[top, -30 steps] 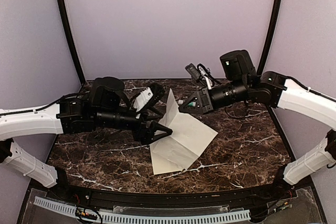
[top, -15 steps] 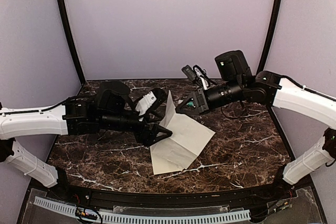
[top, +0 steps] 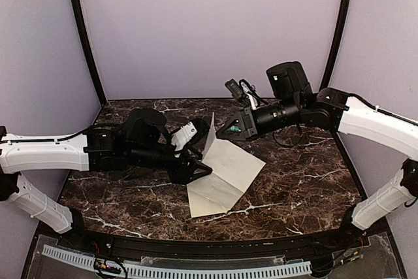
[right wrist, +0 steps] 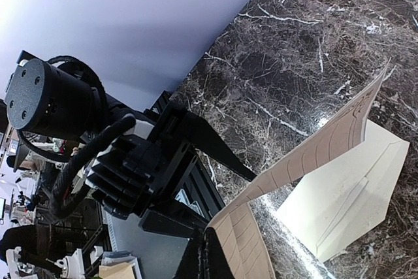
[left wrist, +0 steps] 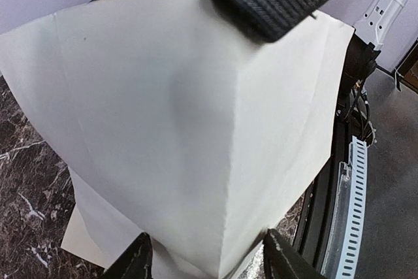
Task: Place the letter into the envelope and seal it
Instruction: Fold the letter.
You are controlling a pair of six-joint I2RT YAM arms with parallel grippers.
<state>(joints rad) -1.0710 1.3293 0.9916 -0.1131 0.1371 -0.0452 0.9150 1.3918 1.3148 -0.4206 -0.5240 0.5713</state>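
The letter (top: pixel 210 136) is a creased cream sheet standing up off the table. My right gripper (top: pixel 218 133) is shut on its upper edge, pinching it in the right wrist view (right wrist: pixel 212 253). The letter (left wrist: pixel 163 115) fills the left wrist view, and its lower corner hangs between the spread fingers of my open left gripper (left wrist: pixel 209 262), which sits at its left side (top: pixel 199 170). The envelope (top: pixel 225 178) lies flat on the table beneath it. Its pointed flap lines show in the right wrist view (right wrist: pixel 339 194).
The dark marble table (top: pixel 300 187) ends at a black front rail (top: pixel 196 246) with a white perforated strip. Curved black posts (top: pixel 83 37) and purple walls close in the back and sides. Cables hang off the right wrist (top: pixel 245 89).
My right gripper has moved a little left with the letter's top edge. My left arm has sunk lower and shifted slightly right, its fingers still spread at the letter.
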